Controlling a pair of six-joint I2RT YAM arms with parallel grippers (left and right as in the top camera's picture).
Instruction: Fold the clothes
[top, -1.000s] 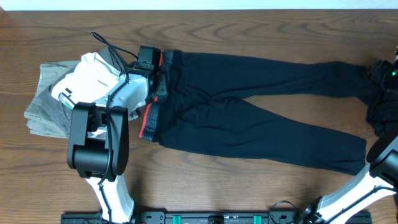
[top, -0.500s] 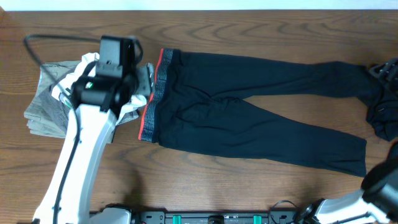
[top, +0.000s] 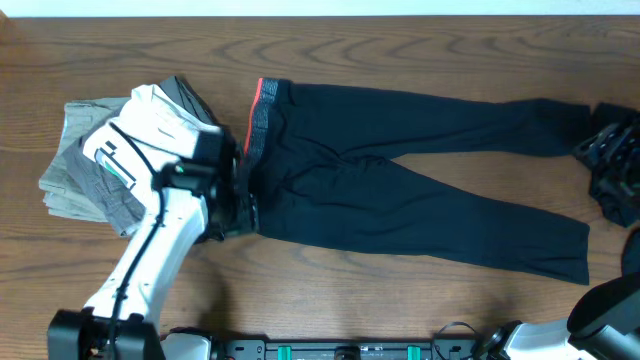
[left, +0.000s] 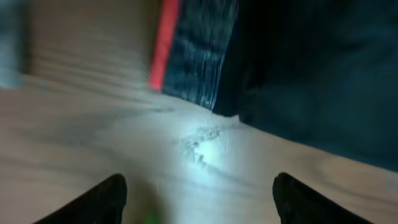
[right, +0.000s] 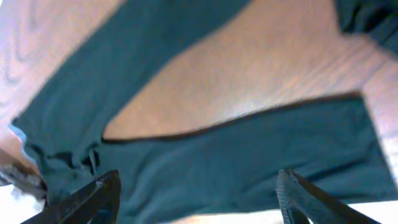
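The long black trousers (top: 400, 170) lie flat across the table, legs pointing right. The grey waistband with a coral red edge (top: 260, 115) is at the left. My left gripper (top: 238, 200) is open and empty over the waistband's lower corner. In the left wrist view (left: 199, 199) its fingers hover above bare wood just short of the waistband (left: 186, 56). My right gripper (top: 600, 148) is open and empty near the far leg ends. In the right wrist view (right: 199, 199) it looks down on both legs (right: 236, 162).
A pile of grey and white folded clothes (top: 100, 160) lies at the left beside the waistband. A dark crumpled garment (top: 615, 195) lies at the right edge. The table's front strip below the trousers is bare wood (top: 380, 300).
My left arm has swung down from beside the upper waistband to its lower corner. My right gripper has shifted slightly at the right edge. The trousers have not moved.
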